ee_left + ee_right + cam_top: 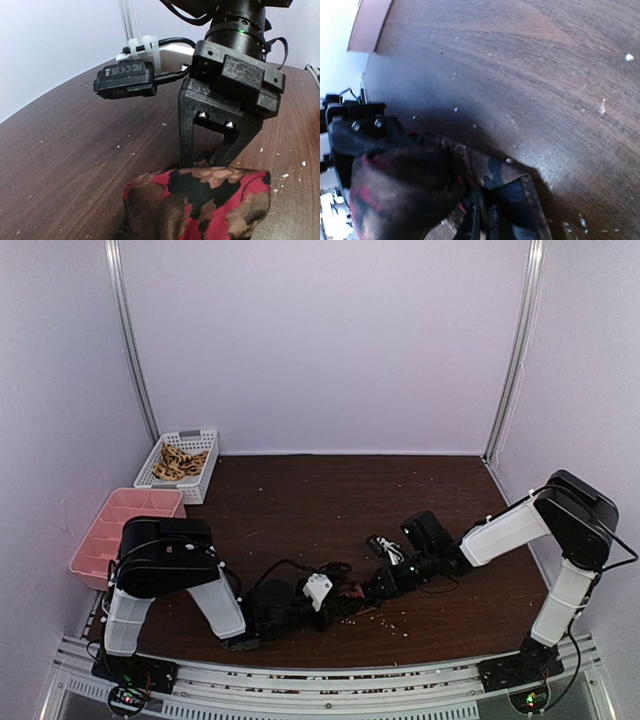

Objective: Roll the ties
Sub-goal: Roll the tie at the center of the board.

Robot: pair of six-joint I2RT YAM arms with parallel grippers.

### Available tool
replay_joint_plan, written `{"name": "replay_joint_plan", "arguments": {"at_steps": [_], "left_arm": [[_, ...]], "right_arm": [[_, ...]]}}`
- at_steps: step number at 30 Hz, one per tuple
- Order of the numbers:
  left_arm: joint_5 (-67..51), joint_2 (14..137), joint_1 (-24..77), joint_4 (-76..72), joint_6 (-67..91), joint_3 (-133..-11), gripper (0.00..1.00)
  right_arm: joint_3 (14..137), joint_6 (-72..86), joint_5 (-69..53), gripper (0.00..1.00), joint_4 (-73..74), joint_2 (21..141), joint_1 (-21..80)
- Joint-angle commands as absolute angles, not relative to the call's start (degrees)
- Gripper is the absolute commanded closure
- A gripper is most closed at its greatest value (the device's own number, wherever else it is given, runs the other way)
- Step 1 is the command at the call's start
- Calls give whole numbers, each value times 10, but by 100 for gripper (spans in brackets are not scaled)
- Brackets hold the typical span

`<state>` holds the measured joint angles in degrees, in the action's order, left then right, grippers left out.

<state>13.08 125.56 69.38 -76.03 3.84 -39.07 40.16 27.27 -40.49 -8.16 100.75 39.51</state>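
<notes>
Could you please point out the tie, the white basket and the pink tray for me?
tie [200, 200]: left wrist view, middle of the bunched fabric.
white basket [168, 488]: top external view, its front wall.
pink tray [100, 540]: top external view, a bare compartment.

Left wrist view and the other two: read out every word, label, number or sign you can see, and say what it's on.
On the black camera module: a row of small white printed marks, seemingly compliance symbols; too small to read.
On the tie, the white basket and the pink tray: no text.
Elsewhere: none.
</notes>
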Motion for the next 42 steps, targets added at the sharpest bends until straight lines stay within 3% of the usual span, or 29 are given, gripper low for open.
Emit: {"name": "replay_joint_plan", "arguments": {"at_steps": [1, 5, 8, 17, 23, 37, 42], "left_arm": [[150, 1260, 688, -670, 20, -362, 93], [144, 1260, 689, -651, 23, -366, 93], [143, 1261, 691, -643, 21, -372, 93], [156, 1248, 692, -621, 30, -376, 91], [160, 1234, 692, -592, 46, -379, 90], [134, 1199, 692, -515, 76, -396, 86], [67, 1190, 692, -551, 58, -379, 83]], "right_arm": [[376, 281, -339, 84, 25, 980, 367], [377, 298, -358, 66, 29, 912, 361], [381, 313, -376, 59, 31, 880, 358], [359, 388, -442, 58, -57, 876, 396], [342, 398, -442, 52, -86, 883, 426], [350, 381, -398, 66, -105, 952, 440], [353, 377, -372, 73, -97, 958, 440]]}}
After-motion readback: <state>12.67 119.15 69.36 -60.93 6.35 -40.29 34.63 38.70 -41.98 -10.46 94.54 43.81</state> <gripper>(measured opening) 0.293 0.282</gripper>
